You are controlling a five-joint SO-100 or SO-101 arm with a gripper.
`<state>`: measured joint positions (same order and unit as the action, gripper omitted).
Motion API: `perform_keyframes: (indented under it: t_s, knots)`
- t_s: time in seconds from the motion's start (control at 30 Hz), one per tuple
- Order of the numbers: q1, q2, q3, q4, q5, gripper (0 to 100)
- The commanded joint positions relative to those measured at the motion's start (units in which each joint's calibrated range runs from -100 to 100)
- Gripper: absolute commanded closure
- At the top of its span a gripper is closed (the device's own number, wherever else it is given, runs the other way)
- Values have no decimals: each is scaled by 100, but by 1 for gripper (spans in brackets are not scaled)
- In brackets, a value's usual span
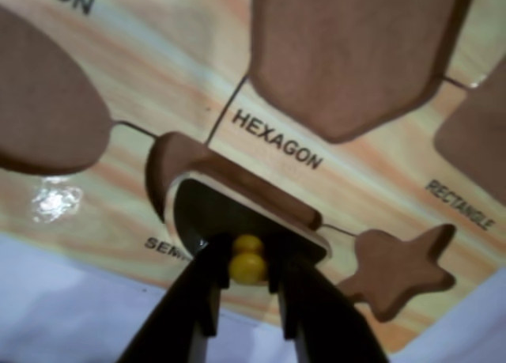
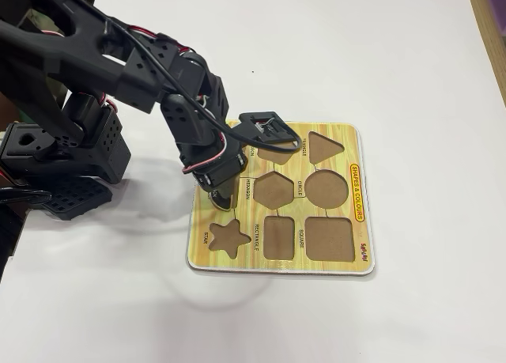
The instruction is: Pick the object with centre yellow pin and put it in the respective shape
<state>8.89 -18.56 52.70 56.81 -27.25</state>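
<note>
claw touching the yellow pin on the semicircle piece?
Touching. In the wrist view the claw has both fingers pressed against the sides of the yellow pin, with no gap visible, above the semicircle piece.

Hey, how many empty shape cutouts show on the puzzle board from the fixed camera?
7: triangle, circle, square down the right; partly covered cutout, hexagon, rectangle in the middle; star bottom left. The arm may hide more.
</note>
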Motion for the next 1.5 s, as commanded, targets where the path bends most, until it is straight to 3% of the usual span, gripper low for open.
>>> perform_keyframes:
  t_s: [0.0,1.47]
  knots:
    - [39,48,-333,-72,21,99]
    - [-420,508,-710,6,-47,99]
